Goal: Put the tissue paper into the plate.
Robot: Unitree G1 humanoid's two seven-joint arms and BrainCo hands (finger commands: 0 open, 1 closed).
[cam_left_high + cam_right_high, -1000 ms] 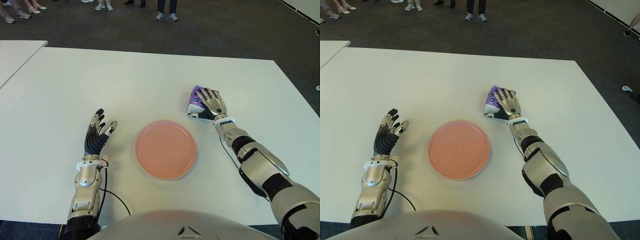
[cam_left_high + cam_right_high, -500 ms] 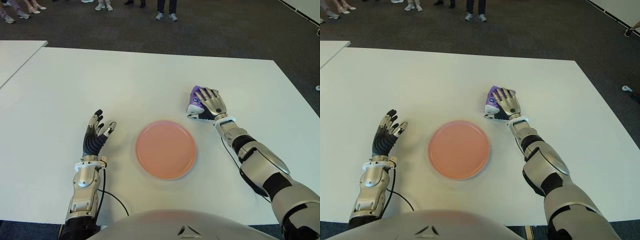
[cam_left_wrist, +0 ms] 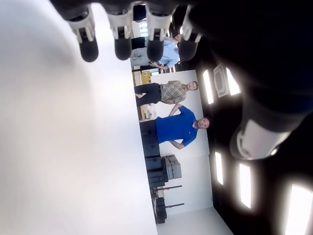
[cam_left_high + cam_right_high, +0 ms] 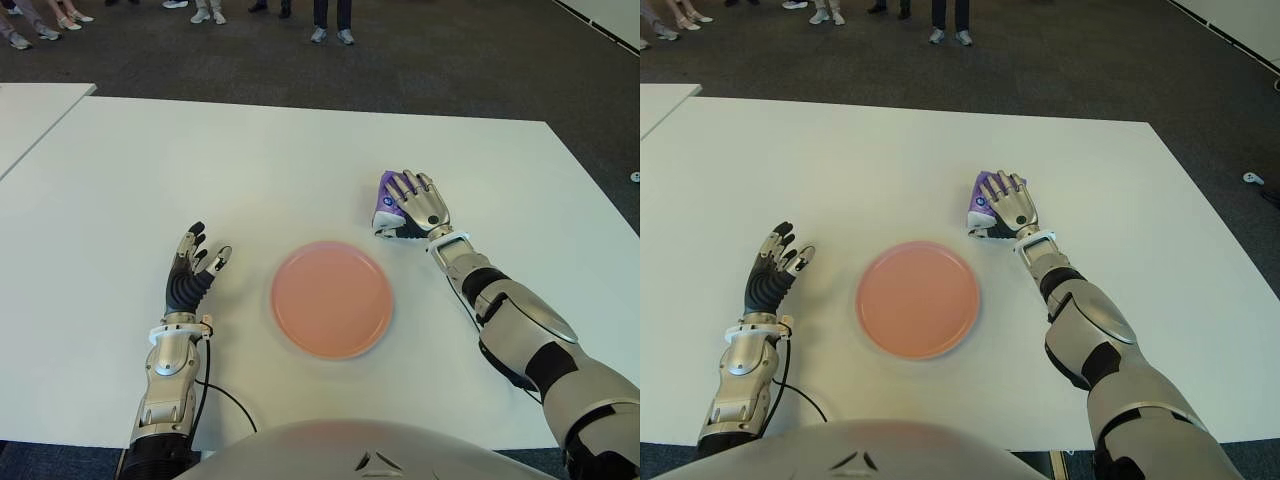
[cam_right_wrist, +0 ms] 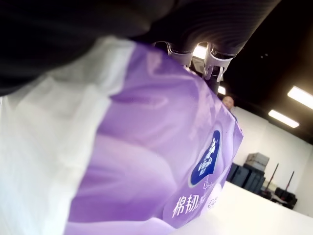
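My right robot hand (image 4: 420,207) lies over the purple-and-white plastic tissue pack (image 4: 389,199) on the white tabletop (image 4: 300,160), fingers draped but not lifting, the round pink plate (image 4: 331,299) empty, left robot hand (image 4: 194,270) spread idle beside it.

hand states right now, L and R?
Left hand: open, holding nothing, left of the plate.
Right hand: laid over the tissue pack on the table; whether it grips cannot be told.
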